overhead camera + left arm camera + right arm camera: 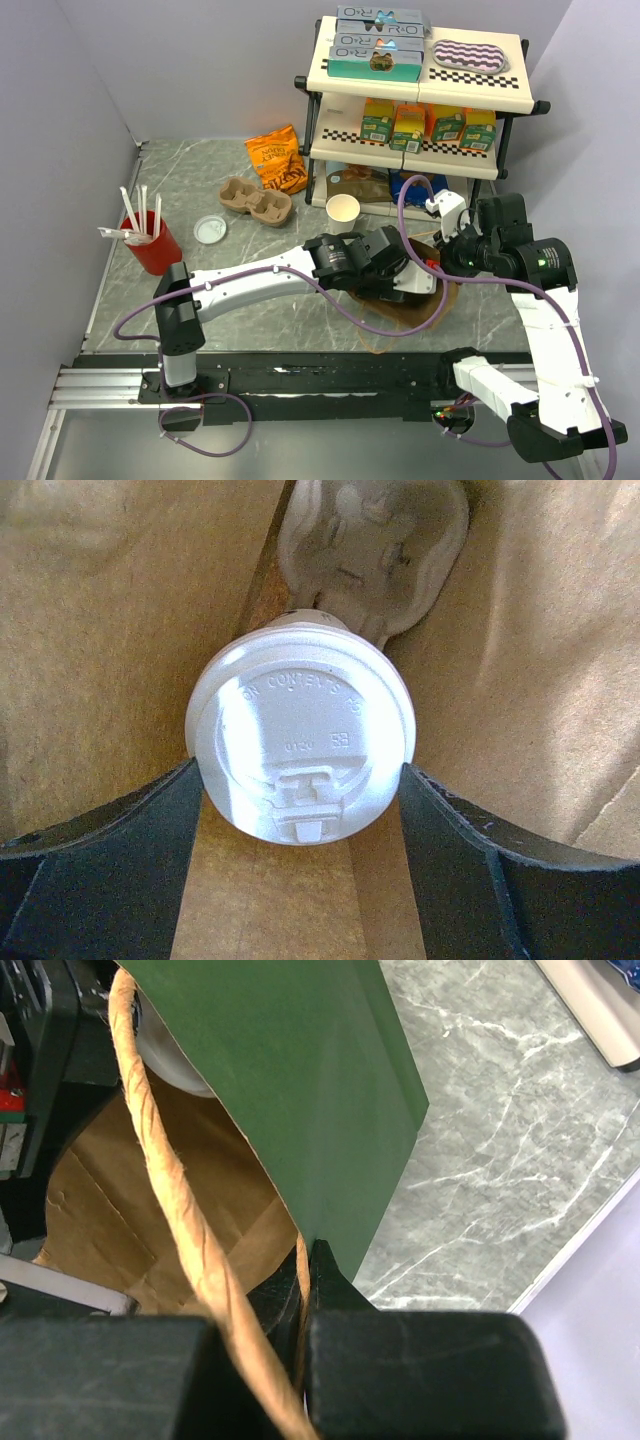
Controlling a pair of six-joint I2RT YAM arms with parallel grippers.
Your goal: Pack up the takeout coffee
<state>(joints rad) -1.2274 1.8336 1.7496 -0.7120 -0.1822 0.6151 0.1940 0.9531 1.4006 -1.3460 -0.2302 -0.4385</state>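
The takeout coffee (300, 745) is down inside the paper bag (300, 1090), lid facing my left wrist cam. From the top view the bag's mostly buried under both arms, so I can't see the cup there at all. Left hand (300, 790) is clamped on it, a finger either side just under the lid. Right hand (300, 1360) is pinching the bag's rim and twine handle (170, 1180). There's a pale moulded shape (370, 540) behind the cup, no idea what. Out on the counter (200, 300): pulp carrier (255, 200), open cream cup (343, 208), loose lid (210, 230).
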